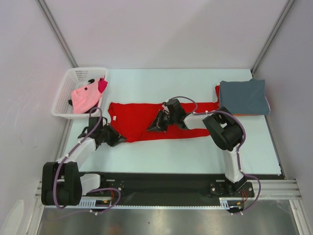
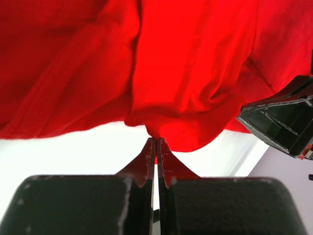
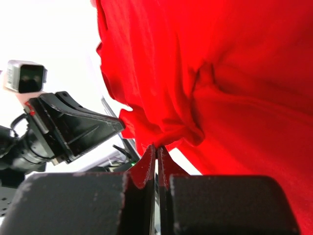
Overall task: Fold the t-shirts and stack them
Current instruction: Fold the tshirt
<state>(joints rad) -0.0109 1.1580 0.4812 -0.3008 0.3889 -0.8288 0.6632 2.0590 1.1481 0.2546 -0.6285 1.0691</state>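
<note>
While the left jaws are clenching a small pinch of the red t-shirt (image 2: pixel 186 73), the cloth is fanning out beyond their tips in soft, matte folds, with a rounded hem sagging just above them. The right jaws are likewise clamping a bunched ridge of the same shirt, which is crumpling into a knot right at their tips and spreading smoother farther ahead and to their right. Both pairs of jaws are showing thin, wedge-shaped tips pressed together with barely a slit between them.

The top view is showing what the wrist views are not. The shirt is lying as a long, roughly rectangular band across the pale desk (image 1: pixel 171 152), with the left jaws biting at its near left corner and the right jaws gripping near its middle. Well to the right of the right jaws, a folded grey-blue t-shirt (image 1: pixel 243 96) is sitting as a neat square on a red-orange one (image 1: pixel 217 93) that is peeking out at its left edge. Beyond the left jaws, a white lattice basket (image 1: pixel 62 93) is holding a crumpled pink t-shirt (image 1: pixel 84 98) and a magenta one (image 1: pixel 102 85).

Each wrist view is catching the other arm's black, angular housing. The right arm (image 2: pixel 281 122) is showing to the right of the left jaws, and the left arm (image 3: pixel 73 129) to the left of the right jaws.
</note>
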